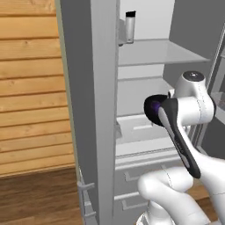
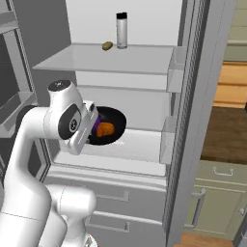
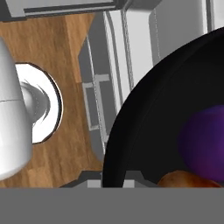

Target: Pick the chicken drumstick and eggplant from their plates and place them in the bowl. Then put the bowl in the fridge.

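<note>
A tall silver bottle [image 2: 122, 30] with a dark cap stood upright near the top centre of the right base view; in the left base view the same bottle [image 1: 130, 27] appeared at the top, right of centre. Just left of it in the right base view lay a small olive-brown lump [image 2: 107, 46]. A wood-plank wall [image 1: 30, 83] filled the left side of the left base view, with a dark wooden floor [image 1: 37, 197] below it. Pale green cabinets [image 2: 212, 202] with handles sat at the lower right of the right base view.
</note>
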Motion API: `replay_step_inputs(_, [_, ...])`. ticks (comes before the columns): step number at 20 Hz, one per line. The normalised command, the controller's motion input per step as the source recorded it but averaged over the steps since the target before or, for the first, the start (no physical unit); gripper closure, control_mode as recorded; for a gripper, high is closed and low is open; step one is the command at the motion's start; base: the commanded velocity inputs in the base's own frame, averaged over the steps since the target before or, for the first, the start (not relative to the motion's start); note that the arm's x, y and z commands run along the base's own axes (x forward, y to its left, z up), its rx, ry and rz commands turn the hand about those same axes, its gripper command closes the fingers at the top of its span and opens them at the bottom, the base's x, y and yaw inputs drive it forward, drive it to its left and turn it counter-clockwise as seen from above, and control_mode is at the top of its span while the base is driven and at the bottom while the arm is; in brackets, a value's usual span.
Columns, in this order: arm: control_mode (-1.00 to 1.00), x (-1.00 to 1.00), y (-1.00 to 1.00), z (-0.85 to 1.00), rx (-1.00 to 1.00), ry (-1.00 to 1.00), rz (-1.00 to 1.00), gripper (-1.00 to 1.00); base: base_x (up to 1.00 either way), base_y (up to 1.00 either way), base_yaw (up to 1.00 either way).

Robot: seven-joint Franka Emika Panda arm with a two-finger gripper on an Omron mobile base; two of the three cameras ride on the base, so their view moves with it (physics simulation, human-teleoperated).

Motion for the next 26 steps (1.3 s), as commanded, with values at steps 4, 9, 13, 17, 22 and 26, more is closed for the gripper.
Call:
replay_step_inputs(4, [1.00,0.00,0.00,0.00,0.00,0.00,0.00,1.00,0.43,0.00,0.00])
replay_step_inputs(9, [1.00,0.00,0.00,0.00,0.00,0.00,0.00,1.00,0.56,0.00,0.00])
replay_step_inputs(13, [1.00,0.00,0.00,0.00,0.00,0.00,0.00,1.00,0.48,0.00,0.00])
replay_step_inputs(17, [1.00,0.00,0.00,0.00,0.00,0.00,0.00,1.00,0.37,0.00,0.00])
replay_step_inputs(22, [-1.00,0.30,-0.16,-0.50,0.00,0.00,0.04,1.00,0.00,0.00,0.00])
replay_step_inputs(26, [-1.00,0.74,-0.33,-0.51,0.01,0.00,0.08,1.00,0.00,0.00,0.00])
